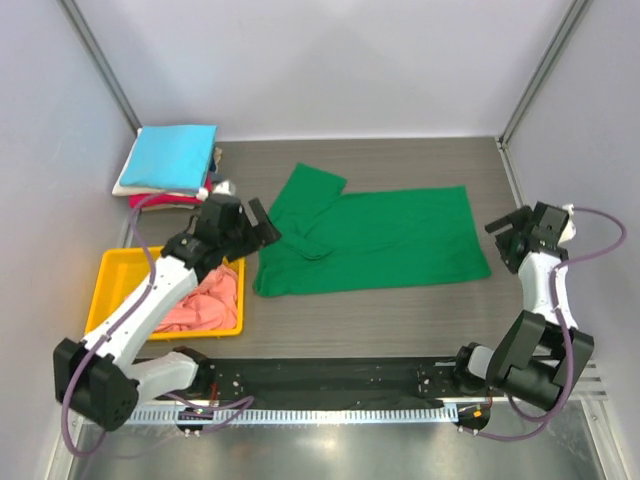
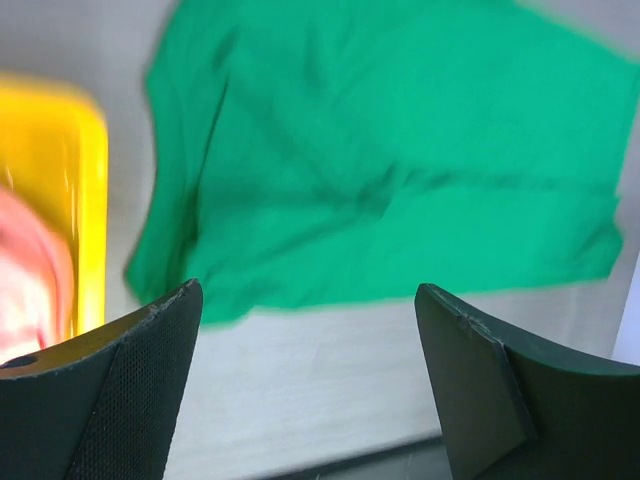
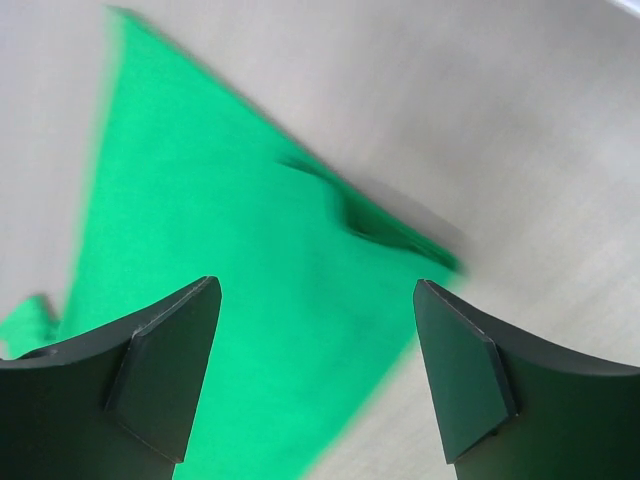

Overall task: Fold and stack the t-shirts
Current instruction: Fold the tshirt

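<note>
**Fixtures and surroundings of the work cell**

A grey wood-grain worktop formed the cell floor, enclosed by a pale back wall and pale side walls. Two slanted metal posts, a left post and a right post, rose from the rear corners. A yellow tray, rectangular with rounded corners and a raised rim, sat on the left part of the worktop, near the left wall. A black strip ran along the near edge, with a toothed metal rail just in front of it.
</note>
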`<state>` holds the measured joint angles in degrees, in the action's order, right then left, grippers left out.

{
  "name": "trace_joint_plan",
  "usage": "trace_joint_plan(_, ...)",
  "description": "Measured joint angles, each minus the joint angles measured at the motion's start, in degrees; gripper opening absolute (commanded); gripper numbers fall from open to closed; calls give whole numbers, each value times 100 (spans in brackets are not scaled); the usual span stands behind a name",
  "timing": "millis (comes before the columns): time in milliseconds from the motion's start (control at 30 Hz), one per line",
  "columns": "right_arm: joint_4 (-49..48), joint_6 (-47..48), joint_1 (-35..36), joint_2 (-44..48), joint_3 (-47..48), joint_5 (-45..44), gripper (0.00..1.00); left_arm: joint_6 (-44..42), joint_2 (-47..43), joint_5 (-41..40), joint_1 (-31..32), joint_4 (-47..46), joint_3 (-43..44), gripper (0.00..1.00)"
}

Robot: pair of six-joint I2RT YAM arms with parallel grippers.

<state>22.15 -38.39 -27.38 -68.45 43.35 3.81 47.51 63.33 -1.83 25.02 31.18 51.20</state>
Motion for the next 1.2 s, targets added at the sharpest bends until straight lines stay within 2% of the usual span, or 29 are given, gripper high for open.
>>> trace_joint_plan(133, -96, 74, 780, -623, 951, 26, 84, -431, 1058, -363, -133, -361, 1196, 84)
trace_joint_plan(233, -188, 140, 1384, -1108, 1510, 109, 84, -979, 2306, -470, -243, -927, 2024, 86)
trace_joint_plan(367, -85, 256, 1687, -1174, 1567, 310, 84, -1580, 3842, -109, -503, -1519, 3018, 82)
trace_joint_plan(467, 15, 367, 1714, -1099, 1521, 391, 84, -1845, 5123, 319, -837, -1759, 4146, 80)
trace_joint_plan(667, 286, 564, 1794, -267, 1130, 542, 84, -2068, 7158, 997, -1248, -1733, 6489, 79)
trace_joint_plan(800, 387, 673, 1849, 157, 1043, 623, 84, -1904, 8155, 1384, -1274, -1733, 7635, 77)
trace_joint_plan(933, 573, 772, 1867, 385, 1005, 634, 85, -1486, 9055, 1888, -1241, -1766, 8533, 70)
trace_joint_plan(1000, 667, 813, 1867, 452, 992, 629, 84, -1268, 9337, 2124, -1235, -1921, 8773, 68)
trace_joint_plan(1200, 715, 876, 1867, 439, 986, 621, 85, -883, 9361, 2341, -1235, -1871, 8771, 59)
